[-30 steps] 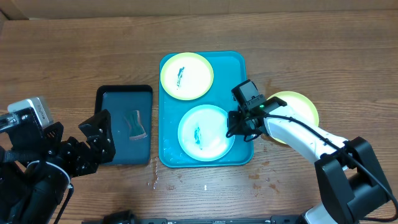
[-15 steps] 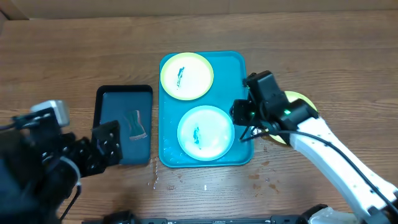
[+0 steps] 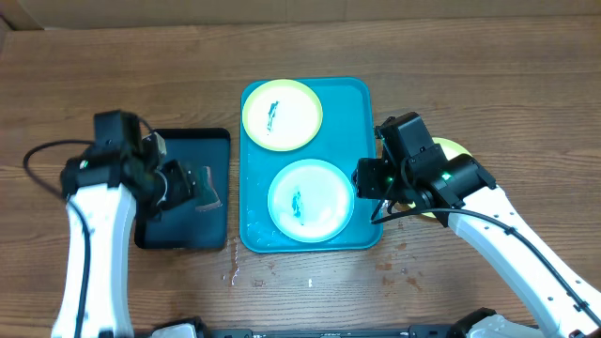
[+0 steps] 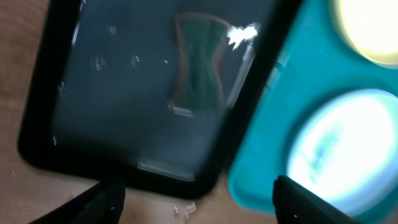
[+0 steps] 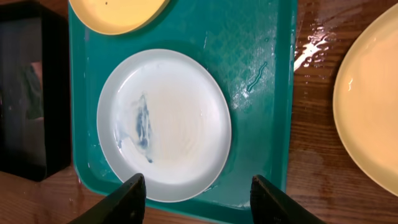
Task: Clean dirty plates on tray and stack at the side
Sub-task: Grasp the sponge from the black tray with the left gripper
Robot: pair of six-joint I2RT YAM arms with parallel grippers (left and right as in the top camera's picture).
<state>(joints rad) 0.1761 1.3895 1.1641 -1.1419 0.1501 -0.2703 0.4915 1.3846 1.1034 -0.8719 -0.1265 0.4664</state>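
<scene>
The turquoise tray (image 3: 362, 94) holds a yellow-green plate (image 3: 282, 114) at its far end and a light blue plate (image 3: 310, 199) at its near end, each with a dark teal smear. Another yellow-green plate (image 3: 462, 155) lies on the table right of the tray, partly hidden by my right arm. My right gripper (image 3: 369, 180) hovers open over the tray's right side, its fingers (image 5: 132, 194) above the blue plate's (image 5: 174, 118) right rim. My left gripper (image 3: 178, 183) hangs open over the black tray (image 3: 188, 141), holding nothing.
A dark green cloth-like piece (image 4: 199, 74) lies in wet film inside the black tray (image 4: 112, 106). Water drops (image 3: 235, 272) dot the wood near the turquoise tray's front left corner, and a wet patch (image 5: 314, 43) shines to its right.
My left arm swung down from the lower left to above the black tray. My right gripper opened from shut and drew back slightly from the blue plate.
</scene>
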